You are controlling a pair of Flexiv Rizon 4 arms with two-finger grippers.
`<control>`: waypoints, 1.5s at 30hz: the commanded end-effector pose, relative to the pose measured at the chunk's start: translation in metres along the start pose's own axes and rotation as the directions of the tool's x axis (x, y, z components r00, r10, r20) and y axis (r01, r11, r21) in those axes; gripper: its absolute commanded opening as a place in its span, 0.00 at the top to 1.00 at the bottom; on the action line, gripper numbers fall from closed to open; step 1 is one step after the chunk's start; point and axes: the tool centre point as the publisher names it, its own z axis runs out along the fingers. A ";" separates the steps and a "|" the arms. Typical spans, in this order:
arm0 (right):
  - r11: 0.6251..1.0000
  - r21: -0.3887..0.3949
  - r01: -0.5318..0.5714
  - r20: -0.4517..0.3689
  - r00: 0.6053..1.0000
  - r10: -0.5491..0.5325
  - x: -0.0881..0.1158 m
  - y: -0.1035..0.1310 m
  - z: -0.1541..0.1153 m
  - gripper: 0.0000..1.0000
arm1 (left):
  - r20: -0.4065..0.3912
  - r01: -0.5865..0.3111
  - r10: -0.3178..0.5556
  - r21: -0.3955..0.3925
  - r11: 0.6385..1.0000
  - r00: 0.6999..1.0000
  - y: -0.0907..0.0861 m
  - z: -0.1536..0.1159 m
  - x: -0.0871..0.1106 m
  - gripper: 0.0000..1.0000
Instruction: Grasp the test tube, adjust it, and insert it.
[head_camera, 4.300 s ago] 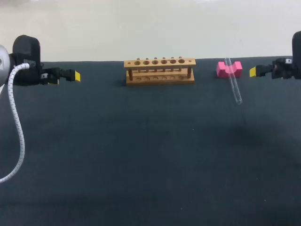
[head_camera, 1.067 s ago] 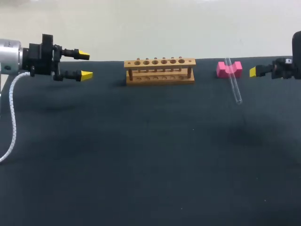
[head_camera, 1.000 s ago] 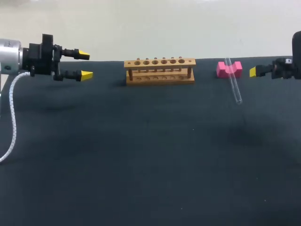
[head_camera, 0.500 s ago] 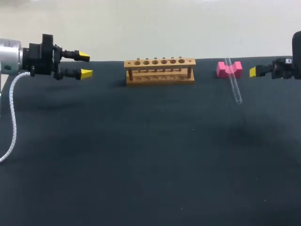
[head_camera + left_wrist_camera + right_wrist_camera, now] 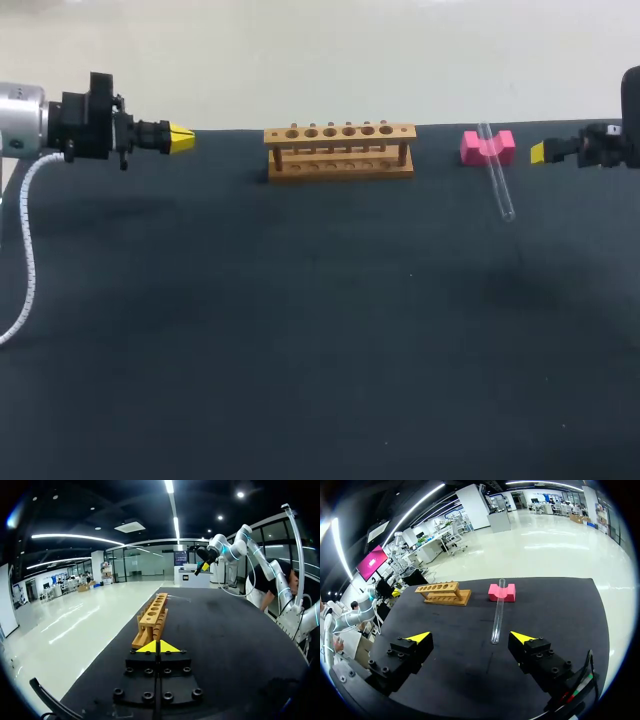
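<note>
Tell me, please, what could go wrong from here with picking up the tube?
1. The tube leans on the pink block; one finger of the open right hand touching first might roll it off.
2. The rack has small holes; a tilted tube could hit the wood.

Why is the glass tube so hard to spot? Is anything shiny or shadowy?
Head view: the test tube is see-through, so only pale glints along it stand out on the dark table; a faint darker patch seems to lie below the left gripper. Right wrist view: a bright streak runs along the test tube, ahead of the open right gripper.
</note>
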 end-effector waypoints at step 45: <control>0.875 0.482 -0.036 0.195 0.978 -0.068 -0.016 -0.014 0.060 0.00 | 0.003 -0.003 0.003 0.000 1.000 1.000 0.000 0.000 0.001 0.00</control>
